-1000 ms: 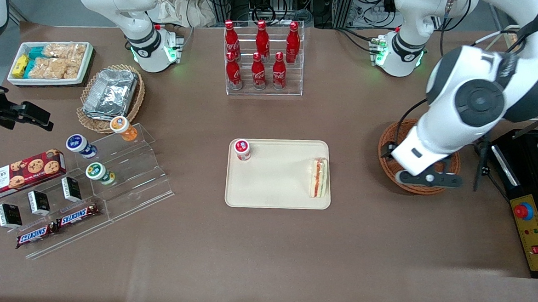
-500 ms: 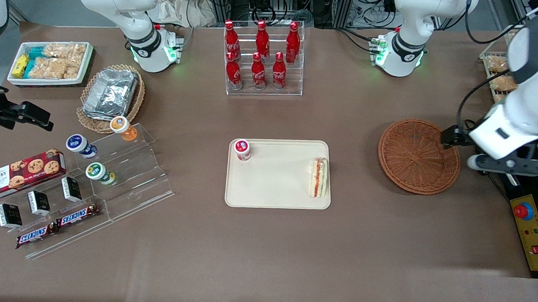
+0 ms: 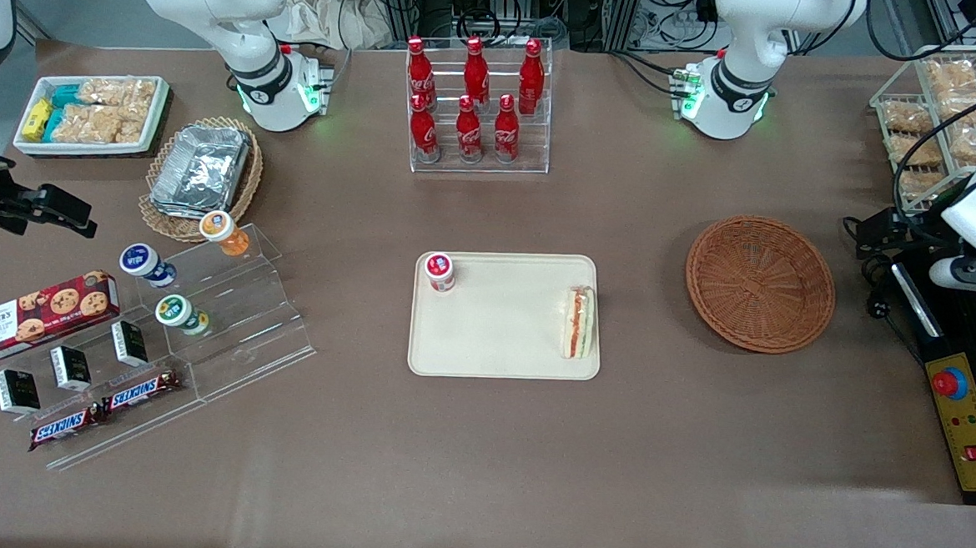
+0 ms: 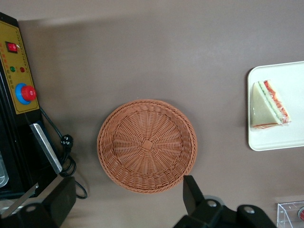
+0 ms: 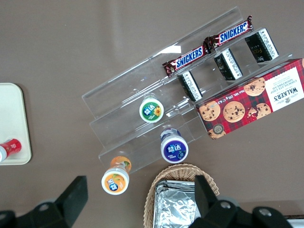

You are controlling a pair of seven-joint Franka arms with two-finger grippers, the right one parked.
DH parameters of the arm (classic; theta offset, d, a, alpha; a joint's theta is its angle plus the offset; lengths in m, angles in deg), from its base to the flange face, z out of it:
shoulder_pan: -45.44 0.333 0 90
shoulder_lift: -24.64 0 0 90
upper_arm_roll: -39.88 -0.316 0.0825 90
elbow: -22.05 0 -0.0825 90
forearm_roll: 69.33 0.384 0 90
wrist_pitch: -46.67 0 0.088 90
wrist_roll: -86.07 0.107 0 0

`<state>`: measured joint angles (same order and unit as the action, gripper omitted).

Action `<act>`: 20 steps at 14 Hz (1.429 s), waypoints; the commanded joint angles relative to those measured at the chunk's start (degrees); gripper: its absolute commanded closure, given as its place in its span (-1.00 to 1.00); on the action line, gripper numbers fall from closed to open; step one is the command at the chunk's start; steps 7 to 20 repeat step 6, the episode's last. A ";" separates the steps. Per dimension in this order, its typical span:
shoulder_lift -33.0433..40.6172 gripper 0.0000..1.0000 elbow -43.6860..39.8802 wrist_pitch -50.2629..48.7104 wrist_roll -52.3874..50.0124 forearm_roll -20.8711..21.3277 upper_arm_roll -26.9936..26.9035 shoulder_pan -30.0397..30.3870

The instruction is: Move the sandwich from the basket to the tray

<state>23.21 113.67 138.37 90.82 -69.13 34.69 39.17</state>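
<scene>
- A brown worktop (image 3: 479, 441) carries everything, with racks of snacks toward the parked arm's end.
- The cream tray (image 3: 501, 341) lies mid-worktop; a small red-capped bottle (image 3: 440, 271) stands in one corner.
- The sandwich (image 3: 578, 322) rests on the tray's edge nearest the basket.
- The wicker basket (image 3: 760, 283) sits apart from the tray, with nothing in it.
- The gripper (image 4: 126, 199) hangs high over the worktop's working-arm end, fingers (image 4: 192, 192) spread, holding nothing.

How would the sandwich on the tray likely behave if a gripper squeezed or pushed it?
The sandwich, standing on edge on the tray, looks soft, so it would probably squash and may topple if pushed. Its clear wrap could be slippery. The gripper hangs open above the basket.
</scene>
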 commanded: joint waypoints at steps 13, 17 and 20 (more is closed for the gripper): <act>0.12 -1.00 -0.82 0.41 0.08 -0.99 -0.87 -0.23; 0.12 -1.00 -0.82 0.41 0.08 -0.99 -0.87 -0.23; 0.12 -1.00 -0.82 0.41 0.08 -0.99 -0.87 -0.23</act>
